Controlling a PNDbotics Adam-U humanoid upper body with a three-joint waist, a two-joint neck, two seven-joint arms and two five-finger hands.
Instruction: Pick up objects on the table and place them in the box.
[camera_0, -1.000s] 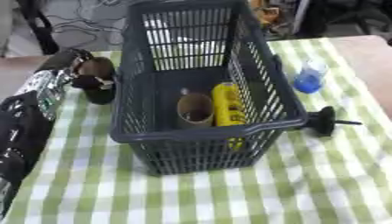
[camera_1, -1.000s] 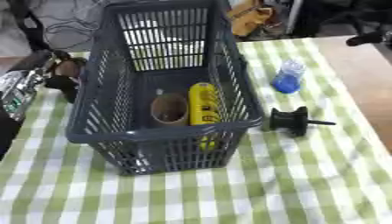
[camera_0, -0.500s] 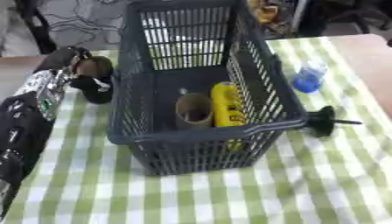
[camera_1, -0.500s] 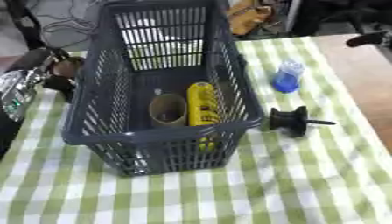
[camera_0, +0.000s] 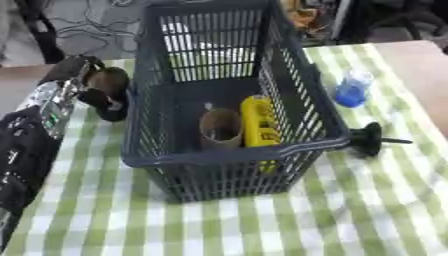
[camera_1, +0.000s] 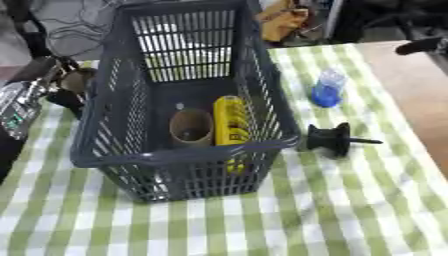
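On the bench (camera_0: 367, 210), under its green-checked cloth, one dark slatted box (camera_0: 229, 170) stands with two things already inside: one brown tube (camera_0: 220, 129) and one yellow pack (camera_0: 259, 122) side by side. Two things wait outside to its right: one blue bottle (camera_1: 326, 89) and one black spool-like piece (camera_1: 331, 139) lying just beside the box wall. The left hand (camera_0: 101, 90) hovers at the box's left side; whether its fingers are spread I cannot tell. The right hand is only just visible, at the far top right of the right eye view. Risk, as I judge it: an arm reaching across could snag the tall rim and shove the box into the spool, or tip the bottle
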